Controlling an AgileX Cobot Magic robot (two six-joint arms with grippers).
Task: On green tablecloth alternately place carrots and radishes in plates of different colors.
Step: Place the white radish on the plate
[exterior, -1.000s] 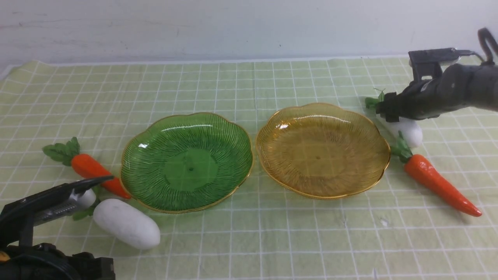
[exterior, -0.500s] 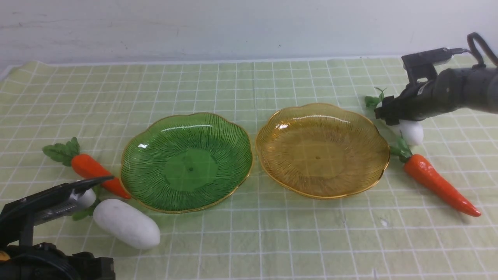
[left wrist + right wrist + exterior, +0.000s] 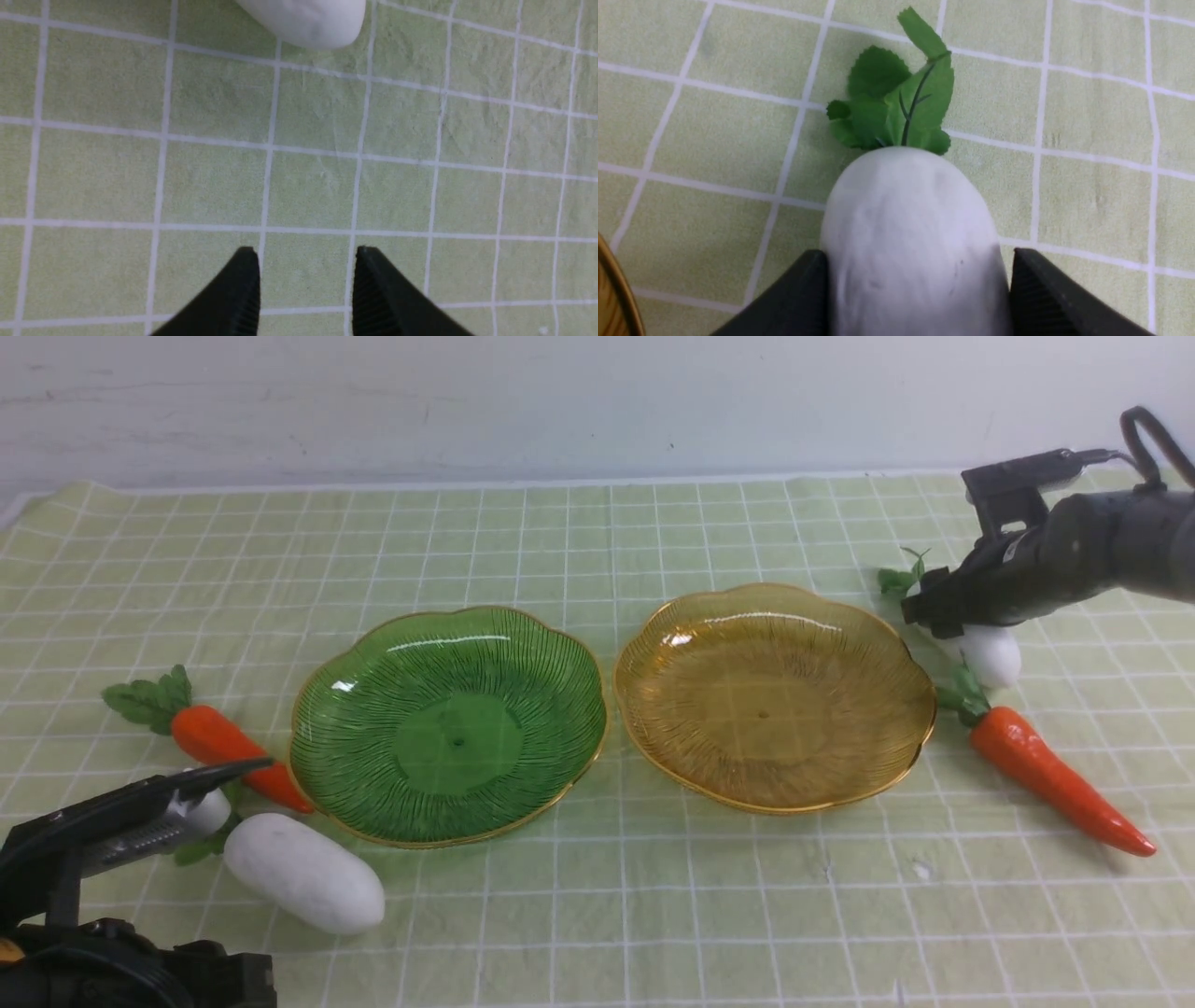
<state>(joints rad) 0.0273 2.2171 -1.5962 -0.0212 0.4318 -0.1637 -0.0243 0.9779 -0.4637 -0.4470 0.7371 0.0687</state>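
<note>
**Front view.** The right gripper (image 3: 929, 607) sits low over the green tablecloth (image 3: 597, 905). It is closed around the white body of the right radish (image 3: 991, 655), and the leafy end extends forward past the fingertips. The amber plate (image 3: 775, 700) lies just to this gripper's left. The right carrot (image 3: 1046, 775) lies nearer the robot than the gripper, with its leaves near the radish. The left gripper (image 3: 224, 789) hangs low at the near left with a narrow gap between its fingers. The left radish (image 3: 303, 873) lies just to its right, the left carrot (image 3: 215, 742) just beyond it, and the green plate (image 3: 448, 728) farther to its right. Both plates are empty.

**Left wrist view.** The left gripper (image 3: 306, 254) shows two dark ribbed fingers set narrowly apart with only tablecloth (image 3: 93, 177) between them. The blunt end of the left radish (image 3: 308, 21) lies ahead of the tips, well apart from them.

**Right wrist view.** The fingers of the right gripper (image 3: 917, 256) press against both flanks of the right radish (image 3: 910, 210). Its green leaves (image 3: 896, 107) point forward, past the fingertips. A gold plate rim (image 3: 612, 289) shows to one side.
</note>
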